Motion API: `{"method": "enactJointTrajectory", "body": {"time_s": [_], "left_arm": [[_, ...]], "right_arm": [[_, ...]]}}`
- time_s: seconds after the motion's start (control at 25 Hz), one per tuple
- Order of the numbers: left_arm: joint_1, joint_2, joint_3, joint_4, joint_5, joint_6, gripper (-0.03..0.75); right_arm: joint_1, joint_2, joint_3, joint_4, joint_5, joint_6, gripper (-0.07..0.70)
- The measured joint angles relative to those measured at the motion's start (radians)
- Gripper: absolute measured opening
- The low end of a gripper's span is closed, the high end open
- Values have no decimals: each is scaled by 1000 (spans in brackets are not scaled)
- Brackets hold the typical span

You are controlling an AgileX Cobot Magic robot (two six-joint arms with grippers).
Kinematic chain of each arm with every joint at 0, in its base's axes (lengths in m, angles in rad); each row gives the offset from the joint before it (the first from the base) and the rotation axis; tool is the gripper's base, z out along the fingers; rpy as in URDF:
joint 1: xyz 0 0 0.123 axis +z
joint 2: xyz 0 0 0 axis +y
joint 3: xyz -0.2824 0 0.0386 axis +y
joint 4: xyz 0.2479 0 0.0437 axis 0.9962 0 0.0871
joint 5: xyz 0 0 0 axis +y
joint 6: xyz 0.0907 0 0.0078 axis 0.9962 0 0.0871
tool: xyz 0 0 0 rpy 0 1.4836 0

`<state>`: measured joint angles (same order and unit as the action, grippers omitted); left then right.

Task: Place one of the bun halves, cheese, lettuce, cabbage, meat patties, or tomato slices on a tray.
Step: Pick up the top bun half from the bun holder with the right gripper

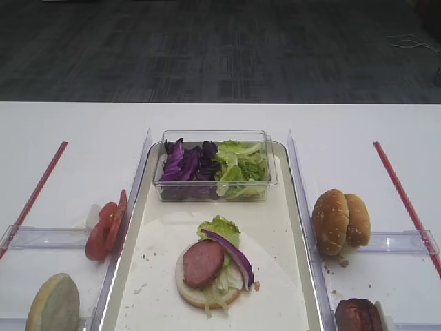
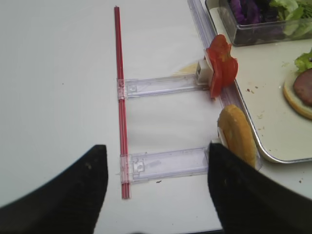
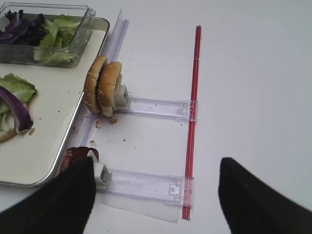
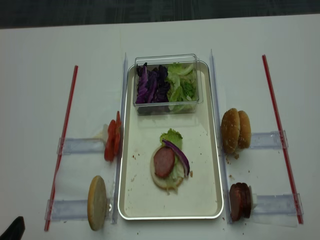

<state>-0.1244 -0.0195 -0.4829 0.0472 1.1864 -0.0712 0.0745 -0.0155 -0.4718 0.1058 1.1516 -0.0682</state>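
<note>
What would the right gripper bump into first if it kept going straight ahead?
Probably the clear plastic rack lying just ahead between the open right gripper fingers, with the thin red rod beside it. Depth is hard to judge; it might pass above them.

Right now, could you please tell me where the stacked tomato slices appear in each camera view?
Exterior high: tomato slices at left, on edge on a clear rack just outside the tray.
Realsense: tomato slices left of centre, beside the tray.
Left wrist: tomato slices upper right, beside the tray.
Right wrist: not in view.
Shared landmark: the tray's long edge.
</note>
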Motion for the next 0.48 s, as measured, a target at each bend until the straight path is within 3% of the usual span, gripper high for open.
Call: {"method": "enactJointTrajectory", "body": {"time_s": [0.48], "left_arm": [[0, 0, 0, 0, 0, 0, 422]], "right_arm": [[0, 30, -5, 4, 16, 2, 540]]}}
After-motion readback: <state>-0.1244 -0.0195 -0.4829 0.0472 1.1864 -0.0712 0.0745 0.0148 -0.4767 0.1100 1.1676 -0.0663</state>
